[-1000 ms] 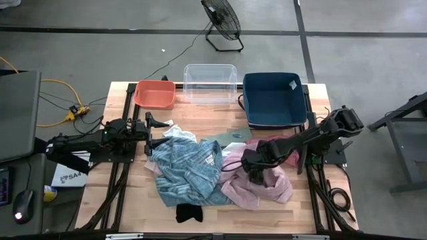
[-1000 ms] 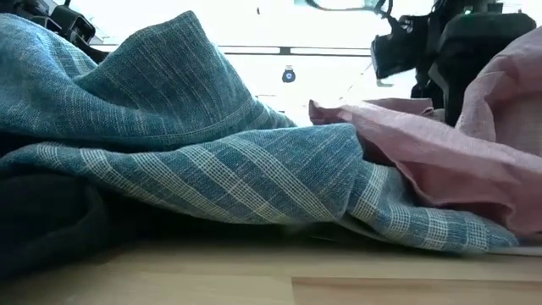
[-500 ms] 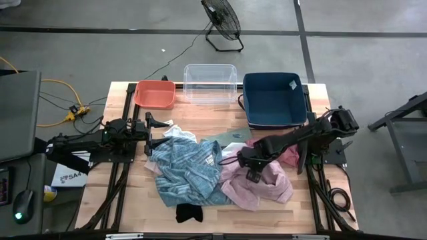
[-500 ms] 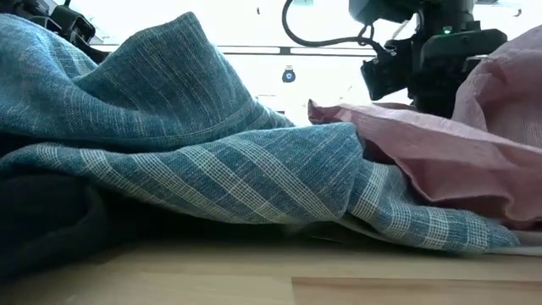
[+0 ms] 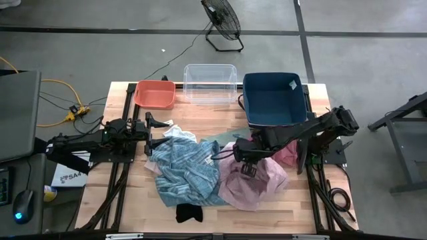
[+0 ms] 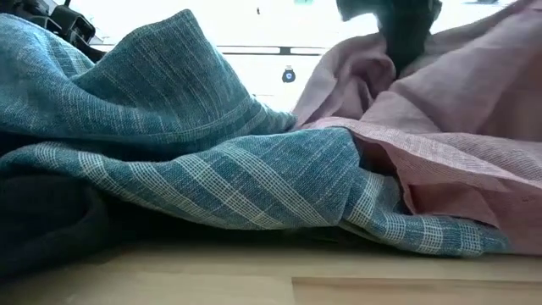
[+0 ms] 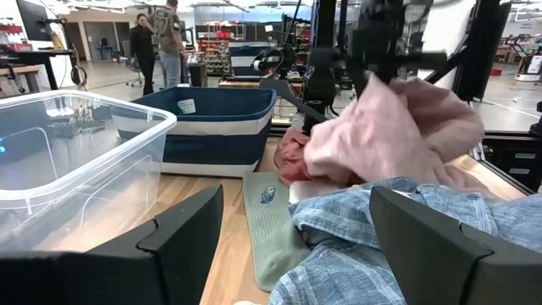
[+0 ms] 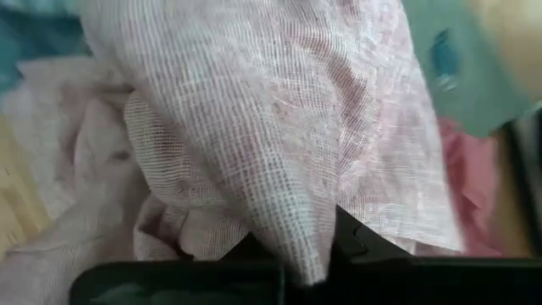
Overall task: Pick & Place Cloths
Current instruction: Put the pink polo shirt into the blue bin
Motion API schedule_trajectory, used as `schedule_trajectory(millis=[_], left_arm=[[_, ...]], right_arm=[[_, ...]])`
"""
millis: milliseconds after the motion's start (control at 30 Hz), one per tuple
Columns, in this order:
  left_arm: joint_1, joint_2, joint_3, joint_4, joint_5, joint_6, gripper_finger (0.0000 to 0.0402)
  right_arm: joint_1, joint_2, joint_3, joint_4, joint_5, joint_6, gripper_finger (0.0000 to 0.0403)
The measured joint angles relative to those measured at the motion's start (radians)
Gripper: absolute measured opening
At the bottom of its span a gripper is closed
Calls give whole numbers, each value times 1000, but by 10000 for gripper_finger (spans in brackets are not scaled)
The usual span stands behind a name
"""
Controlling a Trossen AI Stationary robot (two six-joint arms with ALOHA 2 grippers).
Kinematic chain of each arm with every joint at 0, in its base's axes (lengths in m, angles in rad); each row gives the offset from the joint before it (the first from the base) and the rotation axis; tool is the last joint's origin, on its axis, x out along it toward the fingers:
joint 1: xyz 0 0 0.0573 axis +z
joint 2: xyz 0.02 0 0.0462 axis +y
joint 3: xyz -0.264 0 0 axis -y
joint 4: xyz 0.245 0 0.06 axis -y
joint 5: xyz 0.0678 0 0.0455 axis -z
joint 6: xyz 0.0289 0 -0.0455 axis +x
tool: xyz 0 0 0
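We're mid-pick: right tool (image 5: 241, 159) pinched shut on the pink cloth (image 5: 257, 183), bunching it up. Next, probably carry it toward the blue bin (image 5: 273, 100) behind it. Left tool (image 5: 157, 132) waits wide open, empty.

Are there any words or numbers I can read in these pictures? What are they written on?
"SA4": on the white box on the floor, beside the table's left edge.
White tag in the dark blue bin: too small to read.
Little patch on the olive green cloth: too blurred to read.
Signs in the room beyond the table: unreadable.
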Motion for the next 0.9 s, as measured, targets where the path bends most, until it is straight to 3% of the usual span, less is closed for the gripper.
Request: schedule_trajectory(millis=[433,900], left_arm=[[0,0,0,0,0,0,292],[0,0,0,0,0,0,292]], right_arm=[[0,-2,405,-159,198,-72,7],[0,-3,847,-268,684,-208,5]])
